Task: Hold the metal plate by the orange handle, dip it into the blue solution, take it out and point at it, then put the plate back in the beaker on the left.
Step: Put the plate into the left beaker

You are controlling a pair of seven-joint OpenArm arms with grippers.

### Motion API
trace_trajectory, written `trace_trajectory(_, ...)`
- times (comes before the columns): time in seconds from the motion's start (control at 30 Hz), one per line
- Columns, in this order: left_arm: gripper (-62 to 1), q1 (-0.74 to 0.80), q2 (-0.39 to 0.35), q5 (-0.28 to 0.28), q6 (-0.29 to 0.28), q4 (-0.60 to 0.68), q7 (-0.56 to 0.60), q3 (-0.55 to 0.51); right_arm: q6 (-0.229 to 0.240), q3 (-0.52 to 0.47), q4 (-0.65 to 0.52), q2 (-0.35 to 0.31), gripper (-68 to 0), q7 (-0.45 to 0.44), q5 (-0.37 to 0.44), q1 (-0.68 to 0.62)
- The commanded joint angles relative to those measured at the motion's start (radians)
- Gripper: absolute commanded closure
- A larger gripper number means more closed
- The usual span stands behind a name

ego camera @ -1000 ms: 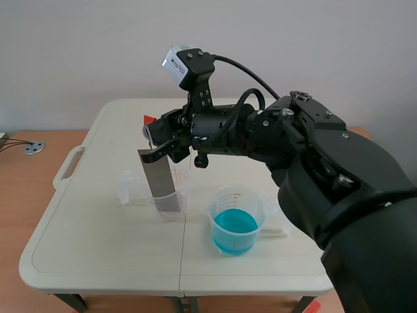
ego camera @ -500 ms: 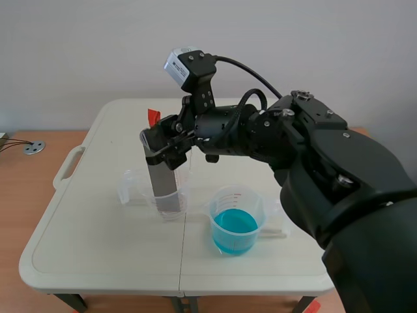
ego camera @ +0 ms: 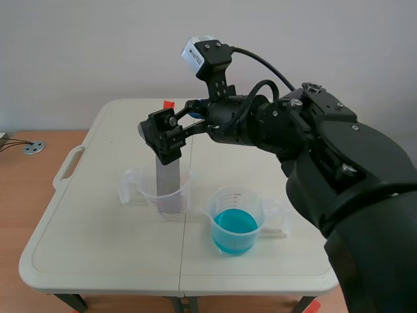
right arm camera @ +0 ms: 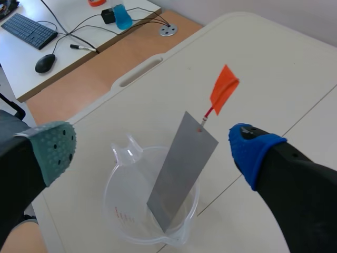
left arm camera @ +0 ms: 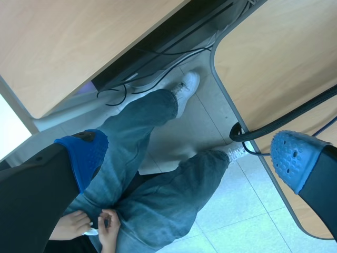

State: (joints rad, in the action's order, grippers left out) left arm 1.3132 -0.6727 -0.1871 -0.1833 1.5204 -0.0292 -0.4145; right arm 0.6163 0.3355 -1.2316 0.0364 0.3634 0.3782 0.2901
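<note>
Two pads [right arm camera: 52,150] spread wide with nothing held, our right gripper [right arm camera: 151,150] hangs over the left beaker [right arm camera: 122,185], where the metal plate [right arm camera: 181,168] leans, long axis tilting up to the orange handle [right arm camera: 224,89] just ahead.

No legible text, brand or number found. Red graduation marks [right arm camera: 124,215] on the clear beaker [right arm camera: 117,182] under the right gripper [right arm camera: 152,150] are too small to read. Scale printing on the beaker of blue solution [ego camera: 236,207], beside that gripper, is likewise unreadable.

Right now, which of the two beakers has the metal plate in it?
The left beaker; the metal plate leans inside it. The other beaker holds blue solution.
</note>
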Motion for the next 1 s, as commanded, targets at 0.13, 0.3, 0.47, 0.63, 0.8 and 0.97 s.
trace_trajectory(0.13, -62.3, 0.003, 0.007, -0.003, 0.005, 0.011, 0.005, 0.000, 0.000, -0.026, -0.013, 0.004, -66.5, -0.014, 0.009, 0.026)
trace_trajectory(0.3, -62.3, 0.003, 0.008, -0.012, 0.004, 0.011, 0.006, 0.000, 0.000, -0.030, -0.013, -0.004, -66.5, -0.015, 0.007, 0.026)
trace_trajectory(0.47, -62.3, -0.031, 0.007, -0.010, 0.005, 0.011, 0.003, 0.000, 0.000, -0.030, -0.030, -0.037, -66.5, -0.028, 0.007, 0.021)
trace_trajectory(0.63, -62.3, -0.126, 0.007, -0.011, 0.005, 0.012, 0.009, 0.000, -0.008, -0.030, -0.097, -0.104, -66.5, -0.061, 0.007, -0.008)
trace_trajectory(0.8, -62.3, -0.241, 0.007, -0.011, 0.005, 0.012, -0.005, 0.000, -0.027, -0.030, -0.186, -0.186, -66.5, -0.106, 0.008, -0.064)
trace_trajectory(0.97, -62.3, -0.356, 0.007, -0.011, 0.004, 0.012, -0.005, 0.000, -0.056, -0.030, -0.290, -0.274, -66.5, -0.151, 0.019, -0.147)
